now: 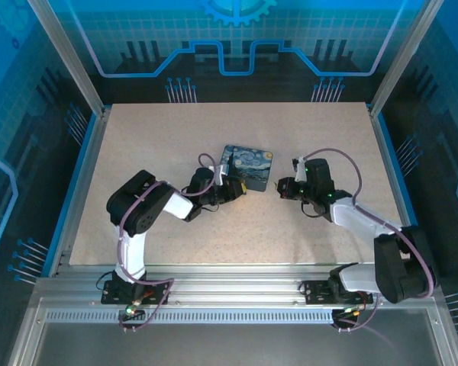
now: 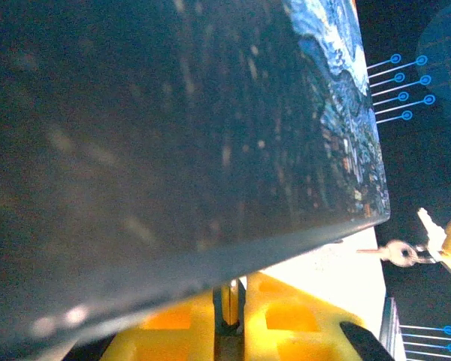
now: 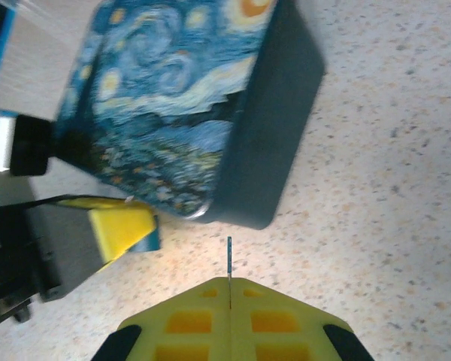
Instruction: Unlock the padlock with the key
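Right gripper (image 3: 229, 284): yellow fingers pressed together on the key (image 2: 397, 253). In the right wrist view the blade is edge-on, a thin line sticking straight out past the fingertips. Held that way, with the bow pinched and the blade free and leading, it can be pushed into a keyway without regripping. The blade points at the near side wall of the box (image 3: 180, 113) and is close to it but not touching.

Left gripper (image 1: 235, 187): at the box's near-left corner. The left wrist view shows its fingers drawn in on a thin metal strip (image 2: 229, 299) at the box's lower edge. I take the strip to be part of the padlock. Judgement: this arm is holding the padlock so it will not slide when the key goes in.

Padlock: its small blue body shows at the left gripper's fingertips. It is in the left gripper's fingers, in front of the box.

The box rests on the speckled table (image 1: 160, 137) about mid-table, between the arms. Its dark side wall is close against the left wrist camera.

Markings: the lid carries a swirling night-sky painting print in blues with yellow stars. No lettering or brand is legible on the box, key or fingers.
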